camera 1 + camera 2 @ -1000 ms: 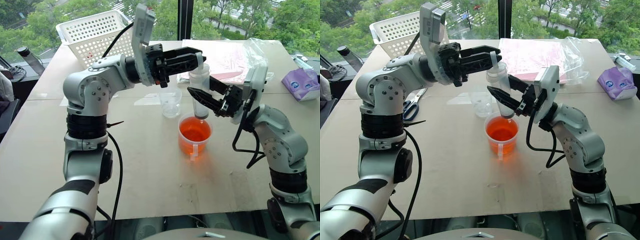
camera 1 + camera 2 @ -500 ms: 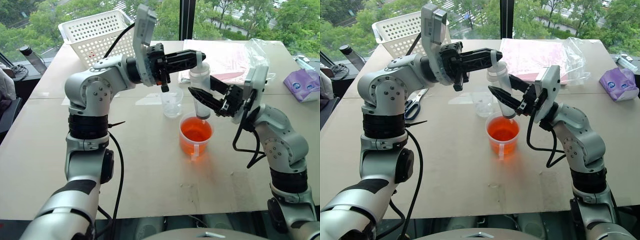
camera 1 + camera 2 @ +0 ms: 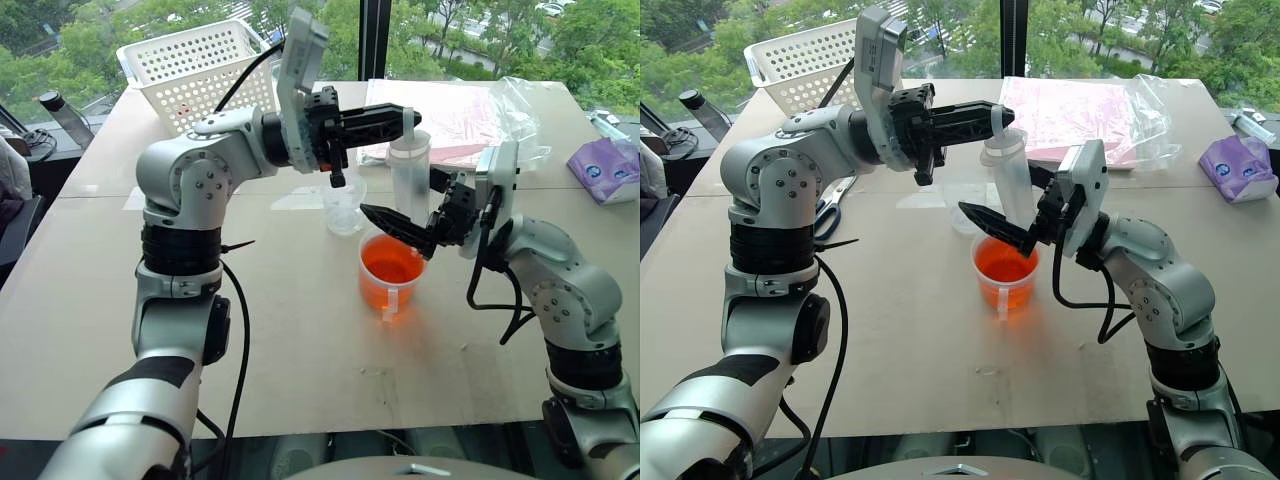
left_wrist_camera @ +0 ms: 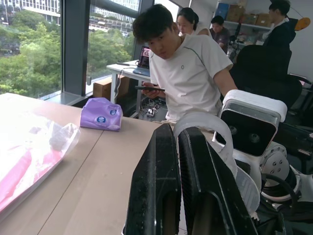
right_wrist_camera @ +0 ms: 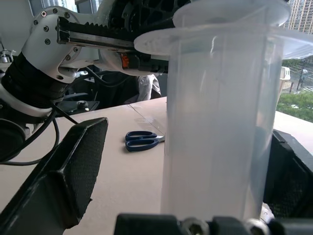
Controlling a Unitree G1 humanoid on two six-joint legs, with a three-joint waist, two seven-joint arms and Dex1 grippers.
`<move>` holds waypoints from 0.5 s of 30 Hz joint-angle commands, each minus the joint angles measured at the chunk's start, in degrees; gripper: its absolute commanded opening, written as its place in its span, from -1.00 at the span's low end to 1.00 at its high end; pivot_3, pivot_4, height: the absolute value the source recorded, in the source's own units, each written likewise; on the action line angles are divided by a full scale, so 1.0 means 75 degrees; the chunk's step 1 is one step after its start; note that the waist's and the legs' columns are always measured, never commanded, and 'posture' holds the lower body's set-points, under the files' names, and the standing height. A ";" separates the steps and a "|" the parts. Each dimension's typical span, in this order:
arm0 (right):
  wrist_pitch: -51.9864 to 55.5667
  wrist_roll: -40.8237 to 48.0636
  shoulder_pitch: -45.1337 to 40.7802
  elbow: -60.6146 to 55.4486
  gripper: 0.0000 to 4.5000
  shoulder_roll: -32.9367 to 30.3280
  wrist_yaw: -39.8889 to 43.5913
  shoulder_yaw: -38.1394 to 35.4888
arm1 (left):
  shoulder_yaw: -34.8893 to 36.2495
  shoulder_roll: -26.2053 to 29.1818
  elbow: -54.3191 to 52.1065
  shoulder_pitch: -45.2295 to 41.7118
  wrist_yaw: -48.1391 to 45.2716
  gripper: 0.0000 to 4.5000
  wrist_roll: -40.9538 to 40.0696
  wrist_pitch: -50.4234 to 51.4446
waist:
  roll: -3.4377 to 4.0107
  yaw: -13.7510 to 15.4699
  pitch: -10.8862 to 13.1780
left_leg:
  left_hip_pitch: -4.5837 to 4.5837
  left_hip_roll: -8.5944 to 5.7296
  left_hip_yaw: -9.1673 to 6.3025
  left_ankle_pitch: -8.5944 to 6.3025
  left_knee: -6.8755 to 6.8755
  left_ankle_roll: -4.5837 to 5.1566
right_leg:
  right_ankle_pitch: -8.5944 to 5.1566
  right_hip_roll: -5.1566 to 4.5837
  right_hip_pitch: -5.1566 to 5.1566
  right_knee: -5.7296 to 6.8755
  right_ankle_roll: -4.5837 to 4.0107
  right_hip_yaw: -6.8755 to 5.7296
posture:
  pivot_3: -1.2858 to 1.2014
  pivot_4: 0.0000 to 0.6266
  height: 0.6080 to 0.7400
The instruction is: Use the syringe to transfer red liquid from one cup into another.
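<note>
Left gripper (image 3: 398, 120) jaws clamped on white plunger of large clear plastic syringe (image 3: 409, 176), upright above wide clear handled cup (image 3: 390, 271) of orange-red liquid (image 3: 389, 266) on tabletop (image 3: 300, 340); right gripper (image 3: 1012, 213) jaws spread around barrel; no legible writing.

Over the handled cup (image 3: 391, 270) we find the way down barred by the syringe (image 3: 409, 176) and both grippers. The small cup (image 3: 342, 207) just behind crowds that side, the white basket (image 3: 190, 66) farther back. We see bare tabletop (image 3: 300, 350) on the near side.
</note>
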 commanded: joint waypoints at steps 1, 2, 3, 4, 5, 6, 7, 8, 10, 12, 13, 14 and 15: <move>0.0426 0.0450 -0.0143 -0.0373 0.99 -0.0290 -0.0036 -0.0232 | -0.0019 0.0129 -0.0239 -0.0291 -0.0362 -1.00 -0.0088 -0.0144 | 0.0000 0.0000 0.0000 | 0.0000 0.0000 0.0000 0.0000 0.0000 0.0000 | 0.0000 0.0000 0.0000 0.0000 0.0000 0.0000 | 0.03 -0.52 1.00; 0.0592 0.0571 -0.0210 -0.0389 0.99 -0.0395 -0.0054 -0.0291 | -0.0061 0.0180 -0.0238 -0.0291 -0.0443 -1.00 -0.0045 -0.0158 | 0.0000 0.0001 0.0000 | 0.0000 0.0000 0.0000 0.0000 0.0000 0.0000 | 0.0000 0.0000 0.0000 0.0000 0.0000 0.0000 | 0.03 -0.52 1.00; 0.0773 0.0705 -0.0291 -0.0397 0.99 -0.0517 -0.0067 -0.0341 | -0.0106 0.0228 -0.0221 -0.0298 -0.0522 -1.00 -0.0005 -0.0158 | 0.0000 0.0001 0.0000 | -0.0001 0.0000 0.0000 0.0000 0.0000 0.0000 | 0.0000 0.0000 0.0000 0.0000 0.0000 0.0000 | 0.03 -0.52 1.00; 0.1026 0.0808 -0.0370 -0.0408 0.99 -0.0671 -0.0145 -0.0385 | -0.0158 0.0281 -0.0192 -0.0316 -0.0602 -1.00 0.0030 -0.0145 | 0.0000 0.0001 0.0000 | 0.0000 0.0000 0.0000 0.0000 0.0001 0.0000 | 0.0000 0.0000 0.0001 0.0000 0.0000 -0.0001 | 0.03 -0.52 1.00; 0.1252 0.0893 -0.0441 -0.0410 0.99 -0.0818 -0.0183 -0.0401 | -0.0220 0.0336 -0.0173 -0.0333 -0.0685 -1.00 0.0093 -0.0171 | 0.0000 0.0001 0.0000 | -0.0001 0.0000 0.0000 0.0000 0.0001 0.0000 | 0.0000 0.0000 0.0000 0.0000 0.0000 -0.0001 | 0.03 -0.52 1.00; 0.1347 0.0974 -0.0510 -0.0406 0.99 -0.0907 -0.0160 -0.0420 | -0.0278 0.0384 -0.0152 -0.0352 -0.0764 -1.00 0.0151 -0.0205 | 0.0000 0.0001 0.0000 | -0.0001 0.0000 0.0000 0.0000 0.0001 0.0000 | 0.0000 0.0000 0.0001 0.0000 0.0000 -0.0001 | 0.03 -0.52 1.00; 0.1456 0.1083 -0.0573 -0.0394 0.99 -0.0969 -0.0169 -0.0445 | -0.0316 0.0415 -0.0127 -0.0369 -0.0815 -1.00 0.0183 -0.0223 | 0.0000 0.0000 0.0000 | 0.0000 0.0000 0.0000 0.0000 0.0002 0.0001 | 0.0000 -0.0001 0.0001 0.0000 0.0000 -0.0001 | 0.03 -0.52 1.00; 0.1518 0.1163 -0.0616 -0.0383 0.99 -0.0996 -0.0174 -0.0462 | -0.0335 0.0429 -0.0105 -0.0380 -0.0853 -1.00 0.0206 -0.0239 | 0.0000 -0.0005 0.0000 | 0.0000 0.0000 0.0000 0.0000 0.0002 0.0001 | 0.0000 0.0000 0.0001 0.0000 -0.0001 0.0000 | 0.03 -0.52 1.00; 0.1988 0.1518 -0.0829 -0.0336 0.99 -0.1142 -0.0368 -0.0608 | -0.0552 0.0575 -0.0016 -0.0441 -0.1055 -1.00 0.0502 -0.0409 | 0.0000 -0.0006 0.0000 | -0.0001 0.0000 -0.0001 0.0000 0.0002 0.0001 | 0.0000 0.0001 0.0001 0.0000 0.0000 0.0000 | 0.03 -0.52 1.00; 0.2375 0.1761 -0.1013 -0.0322 0.99 -0.1353 -0.0412 -0.0631 | -0.0714 0.0673 0.0103 -0.0529 -0.1212 -1.00 0.0757 -0.0598 | 0.0000 -0.0002 0.0000 | -0.0002 0.0000 0.0000 0.0000 0.0001 0.0001 | 0.0000 0.0000 0.0000 0.0000 0.0000 0.0000 | 0.03 -0.52 1.00; 0.2536 0.1848 -0.1094 -0.0316 0.99 -0.1456 -0.0442 -0.0626 | -0.0764 0.0695 0.0166 -0.0578 -0.1276 -1.00 0.0841 -0.0679 | 0.0000 0.0002 0.0000 | -0.0002 0.0000 0.0000 0.0000 0.0002 0.0001 | 0.0000 0.0000 0.0000 -0.0001 0.0000 0.0000 | 0.03 -0.52 1.00; 0.2667 0.1982 -0.1193 -0.0300 0.99 -0.1529 -0.0470 -0.0650 | -0.0807 0.0704 0.0238 -0.0629 -0.1327 -1.00 0.0924 -0.0758 | 0.0000 0.0009 0.0000 | -0.0004 0.0000 0.0000 0.0000 0.0002 0.0002 | 0.0000 0.0000 0.0000 -0.0002 0.0000 -0.0001 | 0.03 -0.52 1.00; 0.2762 0.2080 -0.1263 -0.0288 0.99 -0.1571 -0.0503 -0.0676 | -0.0835 0.0706 0.0291 -0.0663 -0.1366 -1.00 0.0983 -0.0813 | 0.0000 0.0015 0.0000 | -0.0004 0.0000 0.0000 -0.0001 0.0003 0.0002 | 0.0000 0.0000 0.0001 -0.0002 0.0000 -0.0002 | 0.03 -0.52 1.00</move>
